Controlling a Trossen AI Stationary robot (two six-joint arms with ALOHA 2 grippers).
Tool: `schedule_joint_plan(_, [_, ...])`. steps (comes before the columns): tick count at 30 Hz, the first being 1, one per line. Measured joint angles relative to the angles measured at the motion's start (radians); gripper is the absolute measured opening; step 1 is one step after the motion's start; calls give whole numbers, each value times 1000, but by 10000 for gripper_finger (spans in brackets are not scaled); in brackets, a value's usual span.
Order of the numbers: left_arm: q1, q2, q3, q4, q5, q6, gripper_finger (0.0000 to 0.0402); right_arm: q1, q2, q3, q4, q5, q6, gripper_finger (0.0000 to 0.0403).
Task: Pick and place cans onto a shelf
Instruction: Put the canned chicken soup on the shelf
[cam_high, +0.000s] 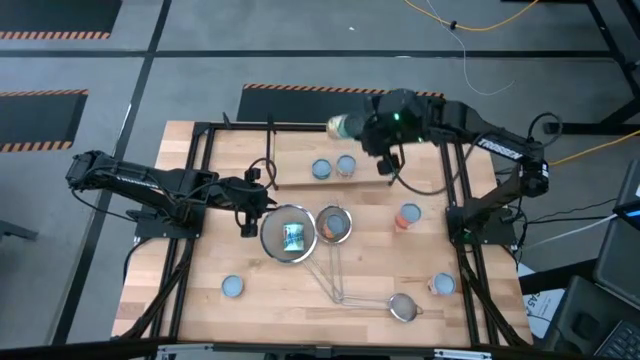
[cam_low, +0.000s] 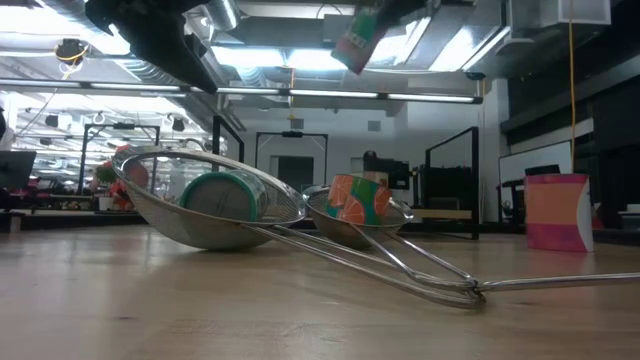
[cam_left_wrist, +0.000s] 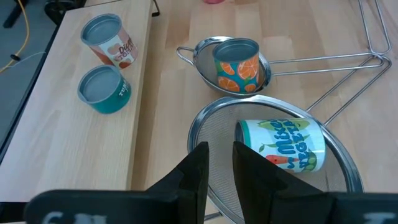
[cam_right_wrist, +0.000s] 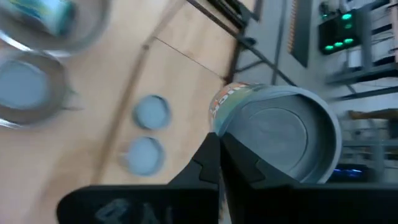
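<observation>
The right claw (cam_high: 352, 127), clamped on a can (cam_high: 340, 126) held high, should lower it upright beside the two cans (cam_high: 333, 167) on the shelf (cam_high: 300, 176) below, while the left claw (cam_left_wrist: 217, 168) waits half-open over the strainer (cam_left_wrist: 205, 124).

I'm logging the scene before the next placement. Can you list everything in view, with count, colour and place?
cans: eight, pale blue-grey tops, green or orange-red labels; two on the shelf, two in strainers, three standing on the table, one held in the air.
shelf: one, light wooden board with black rods, far side of the table.
strainers: three, steel mesh; two mid-table with a can each, one nearer the front.
table: one, light wood.
left gripper: dark, open, above the large strainer.
right gripper: dark, shut on a can, high above the shelf.
</observation>
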Motion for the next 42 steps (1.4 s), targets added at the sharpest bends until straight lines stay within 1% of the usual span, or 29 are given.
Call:
schedule_joint_plan(3, [0, 0, 0, 0, 0, 0, 65, -67, 33, 10, -4, -35, -75, 6])
schedule_joint_plan(9, [0, 0, 0, 0, 0, -1, 65, -189, 129, 11, -12, -141, -159, 6])
schedule_joint_plan(15, [0, 0, 0, 0, 0, -3, 65, -264, 252, 11, -15, -146, -232, 6])
schedule_joint_plan(19, [0, 0, 0, 0, 0, -3, 65, -291, 322, 11, -27, -147, -285, 6])
schedule_joint_plan(24, [0, 0, 0, 0, 0, -3, 65, -314, 389, 11, -41, -150, -314, 6])
schedule_joint_plan(27, [0, 0, 0, 0, 0, -3, 65, -325, 414, 11, -45, -176, -315, 6])
schedule_joint_plan(30, [0, 0, 0, 0, 0, -3, 65, -332, 428, 11, -70, -213, -315, 6])
schedule_joint_plan(38, [0, 0, 0, 0, 0, -3, 65, -338, 432, 11, -87, -222, -316, 6])
schedule_joint_plan(42, [0, 0, 0, 0, 0, -3, 65, -339, 432, 10, -91, -265, -317, 6])
